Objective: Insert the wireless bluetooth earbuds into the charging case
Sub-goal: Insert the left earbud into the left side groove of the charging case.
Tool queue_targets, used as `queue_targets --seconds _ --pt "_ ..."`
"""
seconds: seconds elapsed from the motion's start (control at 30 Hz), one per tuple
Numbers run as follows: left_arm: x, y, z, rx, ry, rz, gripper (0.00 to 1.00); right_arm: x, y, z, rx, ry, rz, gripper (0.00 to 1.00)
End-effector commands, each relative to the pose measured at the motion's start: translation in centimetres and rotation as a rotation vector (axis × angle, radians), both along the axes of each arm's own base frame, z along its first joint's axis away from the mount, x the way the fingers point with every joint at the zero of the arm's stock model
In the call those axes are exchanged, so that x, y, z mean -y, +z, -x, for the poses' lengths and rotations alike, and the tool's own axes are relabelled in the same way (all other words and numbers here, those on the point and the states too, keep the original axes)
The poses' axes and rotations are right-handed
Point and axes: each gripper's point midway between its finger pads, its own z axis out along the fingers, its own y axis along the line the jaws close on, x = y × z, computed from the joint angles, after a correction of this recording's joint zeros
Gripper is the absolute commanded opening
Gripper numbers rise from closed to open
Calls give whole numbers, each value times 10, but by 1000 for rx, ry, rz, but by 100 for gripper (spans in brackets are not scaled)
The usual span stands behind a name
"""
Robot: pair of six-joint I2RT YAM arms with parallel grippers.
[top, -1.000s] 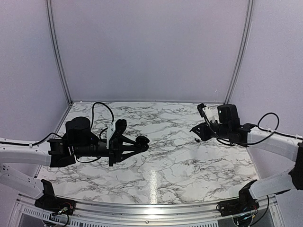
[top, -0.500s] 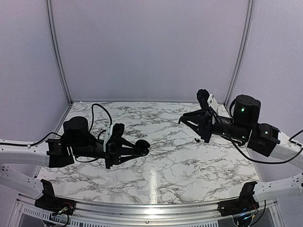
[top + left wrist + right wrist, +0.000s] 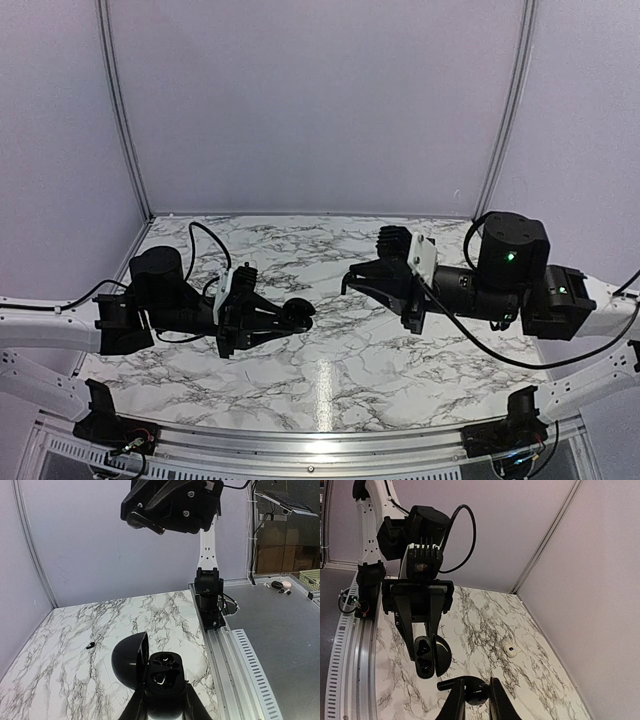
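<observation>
One black charging case (image 3: 162,672), lid open, sits clamped between the closed fingers of the left gripper (image 3: 424,640), above the marble table (image 3: 330,370). One earbud (image 3: 476,694) is pinched in the nearly closed right gripper (image 3: 475,686). One small pale piece (image 3: 510,650), too small to identify, lies near the back wall (image 3: 320,110). Since the earlier frame the right gripper has moved leftward, nearer the case. Open marble lies below both, out to the near rail (image 3: 320,440).

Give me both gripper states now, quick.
Left gripper: closed, holding the open black case.
Right gripper: closed, holding a black earbud.
</observation>
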Motion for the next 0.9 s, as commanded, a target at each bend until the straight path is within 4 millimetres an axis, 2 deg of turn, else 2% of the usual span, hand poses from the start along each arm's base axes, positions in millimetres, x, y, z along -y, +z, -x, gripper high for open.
queue_targets --seconds 0.0,0.17,0.37,0.63,0.87 --pt "1 13 -5 48 19 38 2 -5 11 2 105 -58 40 9" --pt "3 12 -15 64 76 30 1 -11 7 4 121 -74 70 9" --pt "8 15 -29 26 138 31 0 -18 1 -6 127 -176 112 8" --pt "10 31 -41 -34 200 82 0 -24 -3 -13 138 -264 92 8" --pt "14 46 -47 -89 222 117 0 -25 6 -25 170 -350 55 8"
